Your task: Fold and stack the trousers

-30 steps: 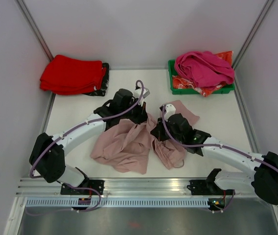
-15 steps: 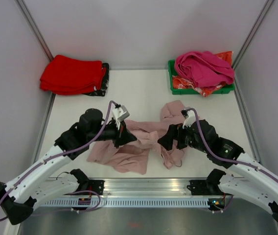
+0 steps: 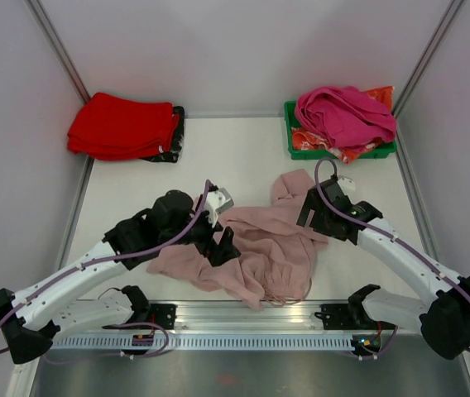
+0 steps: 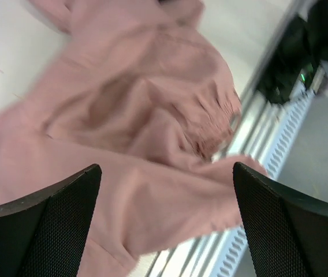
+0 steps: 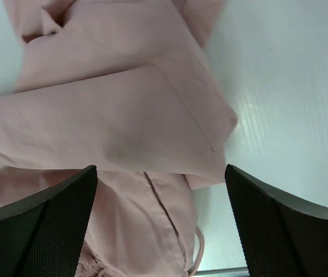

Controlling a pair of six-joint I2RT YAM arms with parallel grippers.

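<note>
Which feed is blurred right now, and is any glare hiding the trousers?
Left wrist: smeared by motion, with the trousers and the rail both soft. Right wrist: the fabric creases are crisp and only the pincer fingers, close to the lens, look soft; there is a mild sheen on the table but no glare. Top external: sharp, evenly lit, faint shadows.

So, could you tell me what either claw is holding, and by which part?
Nothing: the left claw and right claw both stand open over the trousers.

Bright, even light cast only faint shadows. The top view was sharp; the left wrist view was smeared, only its fingers (image 4: 43,228) sharp.
</note>
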